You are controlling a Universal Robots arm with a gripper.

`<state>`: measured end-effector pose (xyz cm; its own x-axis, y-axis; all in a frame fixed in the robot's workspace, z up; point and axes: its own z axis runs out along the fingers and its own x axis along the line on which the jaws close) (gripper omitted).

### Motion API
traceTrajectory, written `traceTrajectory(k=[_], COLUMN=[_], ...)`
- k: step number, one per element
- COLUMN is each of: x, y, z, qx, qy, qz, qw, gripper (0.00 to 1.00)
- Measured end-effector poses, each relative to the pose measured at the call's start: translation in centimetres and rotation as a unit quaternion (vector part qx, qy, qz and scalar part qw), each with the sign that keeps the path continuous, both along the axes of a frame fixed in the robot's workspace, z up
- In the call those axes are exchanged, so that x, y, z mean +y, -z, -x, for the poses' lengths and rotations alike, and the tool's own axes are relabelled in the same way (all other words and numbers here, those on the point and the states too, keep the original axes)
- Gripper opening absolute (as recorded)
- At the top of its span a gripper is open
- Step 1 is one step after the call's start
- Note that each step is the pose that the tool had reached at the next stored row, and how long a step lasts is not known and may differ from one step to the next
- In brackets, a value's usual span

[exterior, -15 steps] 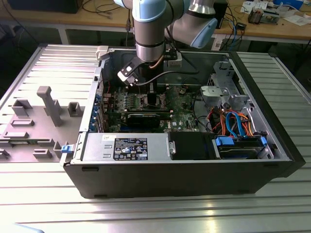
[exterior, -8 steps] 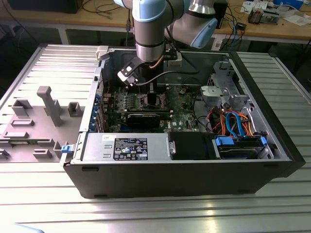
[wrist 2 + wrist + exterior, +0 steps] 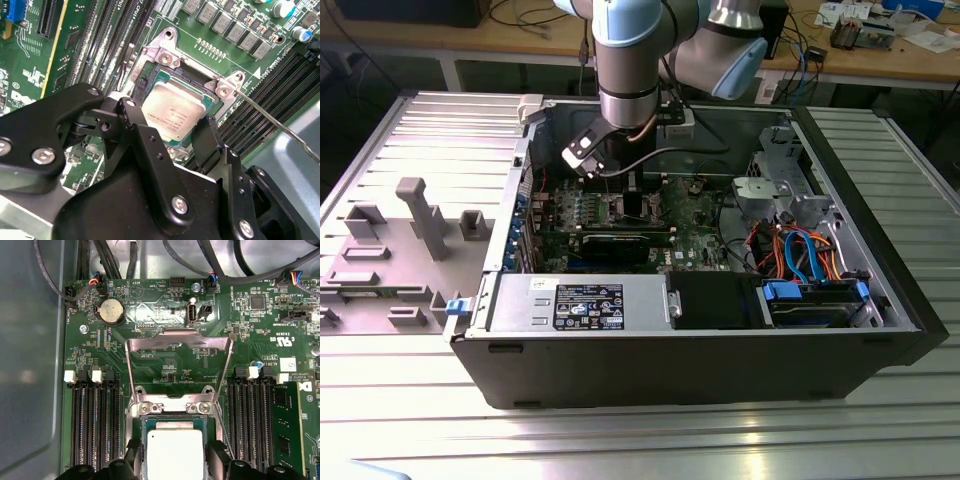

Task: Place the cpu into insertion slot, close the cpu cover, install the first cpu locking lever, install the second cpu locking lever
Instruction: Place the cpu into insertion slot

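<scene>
cpu: silver-grey square, flat in insertion slot | cpu cover: silvery frame, swung open

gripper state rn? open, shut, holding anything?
Gripper: astride the cpu, which lies in the insertion slot; clamped or released cannot be told.

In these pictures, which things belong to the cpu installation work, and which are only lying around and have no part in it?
For the job: cpu, in the insertion slot; cover, flipped open; lever; gripper, at the cpu.

Just lying about: coin battery; memory slots; power supply; orange and blue cables; grey blocks beside the case.
</scene>
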<state>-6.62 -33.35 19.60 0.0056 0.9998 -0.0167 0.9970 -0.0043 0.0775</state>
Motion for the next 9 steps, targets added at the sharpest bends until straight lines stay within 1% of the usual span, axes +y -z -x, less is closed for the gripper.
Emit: traceTrajectory(k=[3, 5, 6, 7, 9], x=[-0.01, -0.01, 0.0, -0.01, 0.0], y=[-0.29, -0.66, -0.9, -1.12, -1.25], z=[0.01, 0.0, 0.0, -0.01, -0.04], qx=[0.0003, 0.0012, 0.0021, 0.0037, 0.0057], qy=[0.0, 0.0, 0.0, 0.0, 0.0], qz=[0.0001, 0.0, 0.0, 0.0, 0.0], qw=[1.0, 1.0, 1.0, 0.99999, 0.99998], gripper=[0.64, 0.64, 0.64, 0.64, 0.64])
